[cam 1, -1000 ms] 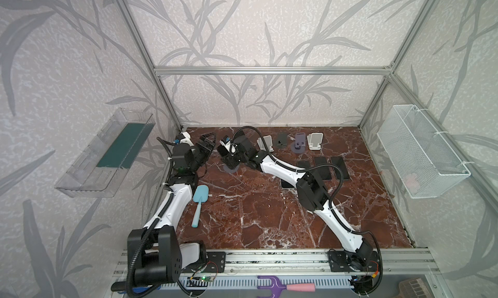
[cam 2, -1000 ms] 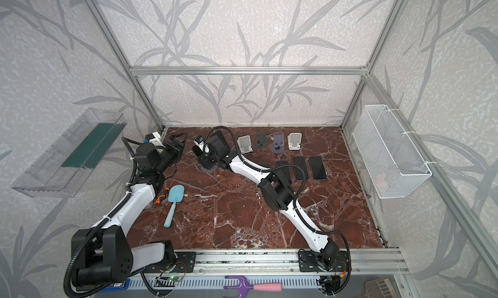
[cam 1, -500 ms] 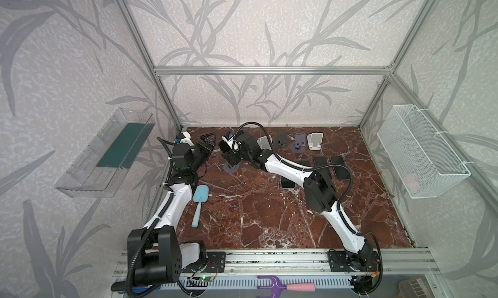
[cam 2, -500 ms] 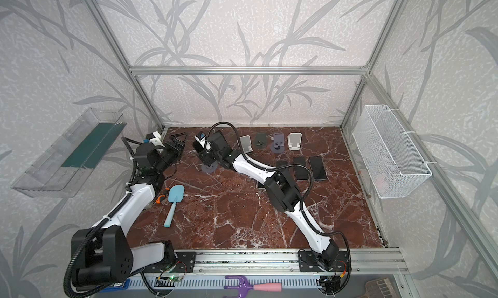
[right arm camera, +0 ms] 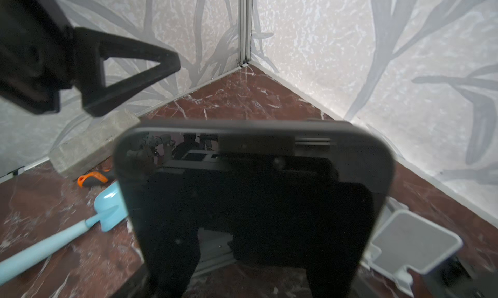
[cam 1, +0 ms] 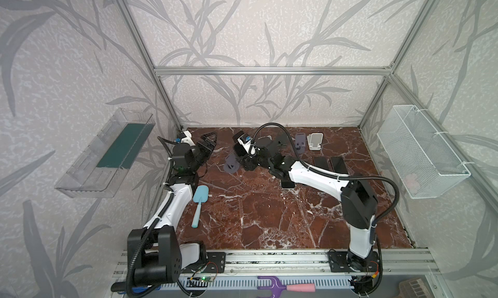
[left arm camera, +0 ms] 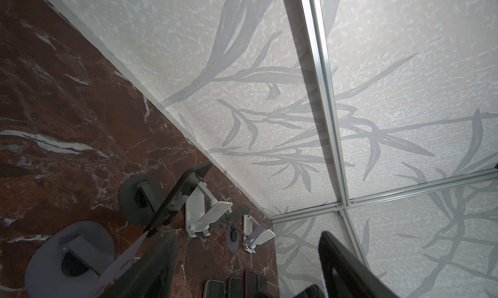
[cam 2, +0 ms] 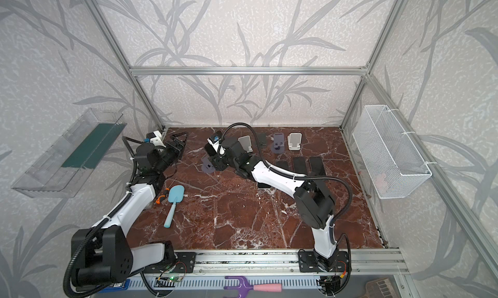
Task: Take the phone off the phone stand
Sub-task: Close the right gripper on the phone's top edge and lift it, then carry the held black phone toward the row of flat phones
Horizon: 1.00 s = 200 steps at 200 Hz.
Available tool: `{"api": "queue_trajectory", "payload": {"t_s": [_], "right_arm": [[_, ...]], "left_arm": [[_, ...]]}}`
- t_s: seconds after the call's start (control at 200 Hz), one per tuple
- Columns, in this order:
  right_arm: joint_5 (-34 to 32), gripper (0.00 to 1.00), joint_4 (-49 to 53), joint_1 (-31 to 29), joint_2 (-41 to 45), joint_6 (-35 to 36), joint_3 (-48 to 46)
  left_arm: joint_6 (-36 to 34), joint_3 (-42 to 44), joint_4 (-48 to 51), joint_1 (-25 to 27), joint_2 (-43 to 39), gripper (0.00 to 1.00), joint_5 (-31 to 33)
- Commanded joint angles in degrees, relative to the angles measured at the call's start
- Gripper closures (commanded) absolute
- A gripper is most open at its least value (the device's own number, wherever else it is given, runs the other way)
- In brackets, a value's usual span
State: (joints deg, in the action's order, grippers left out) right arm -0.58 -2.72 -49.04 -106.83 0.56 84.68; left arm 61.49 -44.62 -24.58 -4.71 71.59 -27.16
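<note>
My right gripper (right arm camera: 250, 256) is shut on the phone (right arm camera: 253, 189), a black slab in a dark case that fills the right wrist view. In both top views this gripper (cam 1: 246, 163) (cam 2: 219, 163) hovers just right of the grey-purple phone stand (cam 1: 231, 166) (cam 2: 208, 166), whose pale plate (right arm camera: 412, 242) is empty. The left wrist view shows the stand (left arm camera: 67, 256) with nothing on it and the phone (left arm camera: 177, 199) edge-on, tilted. My left gripper (cam 1: 208, 141) (left arm camera: 250, 256) stands open and empty near the back left corner.
Several other stands (cam 1: 314, 141) line the back wall, and flat phones (cam 1: 322, 163) lie right of centre. A blue trowel (cam 1: 199, 202), an orange-handled tool (cam 2: 161, 198) and a grey block (right arm camera: 89, 143) sit on the left. A wire basket (cam 1: 420, 153) hangs on the right wall.
The right gripper has drawn slightly right with the phone, away from the stand, and its elbow has swung right. The left arm has not moved.
</note>
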Motion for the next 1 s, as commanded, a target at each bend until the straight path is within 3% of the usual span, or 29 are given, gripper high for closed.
{"api": "queue_trajectory", "payload": {"t_s": [0.0, 0.17, 0.4, 0.545, 0.755, 0.995], "right_arm": [[-6.7, 0.31, 0.8, 0.1, 9.9, 0.0, -6.3], [-13.0, 0.31, 7.7, 1.0, 22.4, -1.9, -16.3], [-21.6, 0.31, 20.3, 1.9, 35.8, -7.0, -23.0], [-25.4, 0.32, 28.1, 2.0, 42.7, -15.5, -27.4], [-28.7, 0.34, 37.0, -0.9, 46.6, -30.3, -33.0], [-28.2, 0.34, 33.5, -3.1, 45.8, -42.2, -43.5]], "left_arm": [[-0.1, -1.9, -1.9, 1.2, 0.5, 0.17, -1.3], [-0.2, -2.1, -2.4, 5.8, 1.3, 0.17, -2.0], [-2.1, -2.8, -0.8, 13.4, 2.4, 0.17, -2.1], [-1.8, -2.9, -1.1, 16.3, 3.3, 0.17, -2.8], [-2.2, -3.3, -0.8, 18.1, 5.2, 0.17, -3.2], [-1.2, -3.3, -2.5, 18.2, 4.9, 0.18, -4.2]]}}
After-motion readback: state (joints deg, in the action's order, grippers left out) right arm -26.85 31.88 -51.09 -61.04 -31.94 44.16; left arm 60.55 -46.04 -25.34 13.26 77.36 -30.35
